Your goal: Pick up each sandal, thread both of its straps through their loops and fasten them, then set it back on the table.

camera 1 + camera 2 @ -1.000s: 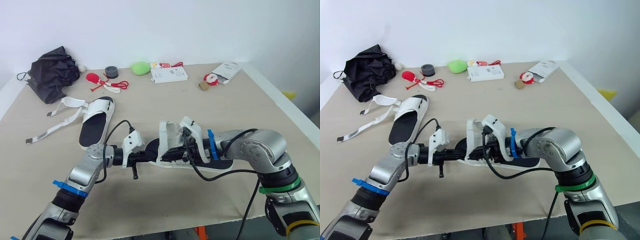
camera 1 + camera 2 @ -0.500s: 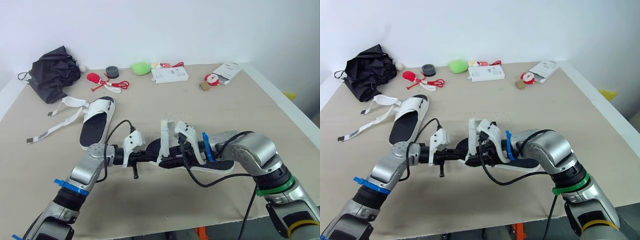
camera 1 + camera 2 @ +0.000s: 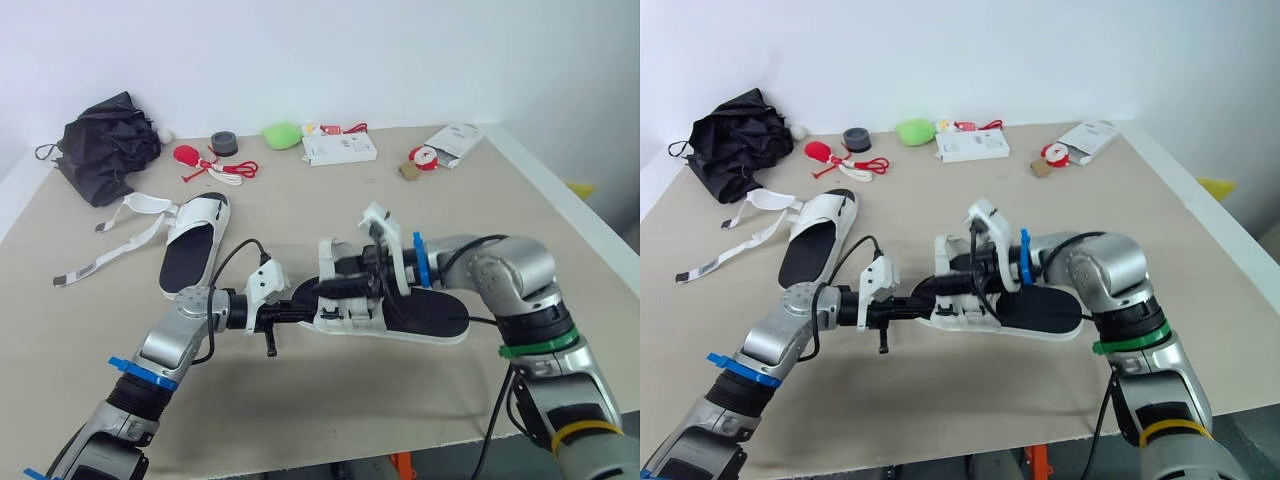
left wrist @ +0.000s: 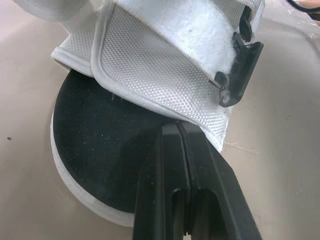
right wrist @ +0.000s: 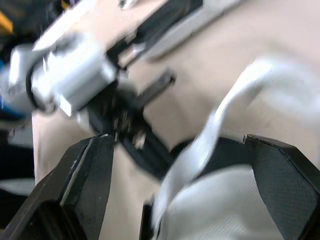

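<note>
straps on the near sandal (image 3: 410,315), mid-table, look unfastened. my left pincer (image 3: 300,310) is pressed together at its toe, my right pincer (image 3: 345,287) spread over a strap. the other sandal (image 3: 192,255) waits, straps loose.

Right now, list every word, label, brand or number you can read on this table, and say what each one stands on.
Nothing here can be read as text.
On the white box: small print, too small to read.
On the white packet: print, too small to read.
On the red and white pack: marks too blurred to read.
On the near sandal and the far sandal: no lettering to be seen.
</note>
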You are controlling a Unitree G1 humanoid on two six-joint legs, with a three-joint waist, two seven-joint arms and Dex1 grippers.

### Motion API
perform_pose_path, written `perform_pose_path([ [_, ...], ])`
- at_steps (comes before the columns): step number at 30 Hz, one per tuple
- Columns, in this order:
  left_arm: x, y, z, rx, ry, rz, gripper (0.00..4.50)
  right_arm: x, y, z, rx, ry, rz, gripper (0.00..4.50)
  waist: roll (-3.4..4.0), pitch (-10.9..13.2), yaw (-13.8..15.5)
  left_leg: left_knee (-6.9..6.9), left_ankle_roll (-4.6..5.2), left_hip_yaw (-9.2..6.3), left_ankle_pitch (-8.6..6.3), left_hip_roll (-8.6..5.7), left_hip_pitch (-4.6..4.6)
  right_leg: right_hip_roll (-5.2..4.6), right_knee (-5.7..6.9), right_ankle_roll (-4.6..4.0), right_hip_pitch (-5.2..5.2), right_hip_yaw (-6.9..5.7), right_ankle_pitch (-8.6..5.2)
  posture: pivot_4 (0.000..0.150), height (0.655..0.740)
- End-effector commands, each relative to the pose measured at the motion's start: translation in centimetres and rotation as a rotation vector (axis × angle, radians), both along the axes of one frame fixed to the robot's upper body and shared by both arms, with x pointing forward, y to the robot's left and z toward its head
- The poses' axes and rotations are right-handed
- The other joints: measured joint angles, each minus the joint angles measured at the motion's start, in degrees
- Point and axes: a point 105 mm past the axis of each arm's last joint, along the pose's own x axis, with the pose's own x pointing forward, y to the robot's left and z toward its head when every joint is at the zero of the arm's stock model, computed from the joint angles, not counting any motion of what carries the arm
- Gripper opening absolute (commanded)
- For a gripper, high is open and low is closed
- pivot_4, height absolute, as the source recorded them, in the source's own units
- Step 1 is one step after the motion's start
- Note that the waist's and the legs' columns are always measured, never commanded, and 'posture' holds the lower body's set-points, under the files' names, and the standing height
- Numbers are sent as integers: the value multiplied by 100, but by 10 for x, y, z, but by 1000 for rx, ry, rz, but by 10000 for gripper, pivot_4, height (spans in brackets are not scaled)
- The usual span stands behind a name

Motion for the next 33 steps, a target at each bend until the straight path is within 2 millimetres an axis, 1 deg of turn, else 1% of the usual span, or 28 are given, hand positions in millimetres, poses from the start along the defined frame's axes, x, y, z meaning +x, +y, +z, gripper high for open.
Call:
perform_pose_path([
  [1,-2,4,-23,62,73,24,0,4,0,4,10,-4,-23,44648,1,1,-1,0,0,1,0,-1,-2,-1,0,1,-2,2,-1,1500,7400],
  [3,-3,4,-24,62,74,25,0,6,1,2,5,-9,-38,44648,2,1,-3,0,0,3,-1,-3,-4,-4,0,2,-4,3,0,1500,7400],
  [4,-3,4,-24,62,74,26,0,6,1,1,7,-15,-44,42254,3,2,-3,0,0,3,-1,-4,-4,-4,0,2,-4,3,0,1500,7400],
  [6,-3,4,-24,63,75,28,0,6,2,1,8,-37,-42,34980,3,2,-3,0,0,1,-1,-3,-4,-3,1,3,-4,2,0,1500,7400],
  [7,-3,4,-24,63,75,28,0,5,2,0,7,-43,-40,32190,3,2,-3,0,0,0,-1,-3,-3,-2,0,3,-3,1,0,1500,7400],
  [8,-3,4,-24,64,74,28,0,5,2,0,7,-45,-37,26424,3,2,-4,0,0,0,-1,-3,-3,-2,0,3,-3,2,0,1500,7400],
  [10,-2,4,-24,63,73,29,0,2,2,0,14,-43,-23,20282,3,2,-4,0,0,1,-1,-3,-3,-3,0,3,-4,2,0,1500,7400],
  [12,-2,4,-24,64,73,29,0,-2,2,0,13,-36,-4,15306,5,3,-4,0,0,2,-1,-3,-3,-3,0,3,-4,3,1,1500,7400],
  [14,-2,4,-24,64,72,30,0,-5,2,-2,3,-24,14,7160,5,3,-4,1,0,0,-1,-3,-3,-2,1,3,-4,2,1,1500,7400],
  [15,-2,5,-24,64,71,31,0,-9,3,-4,-11,-16,30,4980,5,3,-4,0,0,1,-1,-3,-3,-3,0,3,-4,2,1,1500,7400],
  [19,-1,5,-24,64,71,33,0,-19,3,-12,-57,-6,77,4980,5,3,-4,1,0,1,-1,-3,-3,-3,0,3,-3,2,0,1500,7400],
  [24,-1,4,-24,63,70,34,0,-25,4,-18,-84,-8,105,4980,5,3,-5,1,0,0,-1,-3,-2,-3,0,3,-3,2,1,1500,7400],
  [29,-1,5,-25,62,70,36,0,-36,6,-29,-138,-51,164,4980,5,3,-3,1,0,0,-1,-4,-3,-3,0,4,-2,2,0,1500,7400],
  [33,-1,5,-25,61,71,38,0,-39,7,-30,-136,-80,184,4980,5,3,-4,1,0,-1,0,-4,0,-2,0,4,-2,1,0,1500,7400],
])
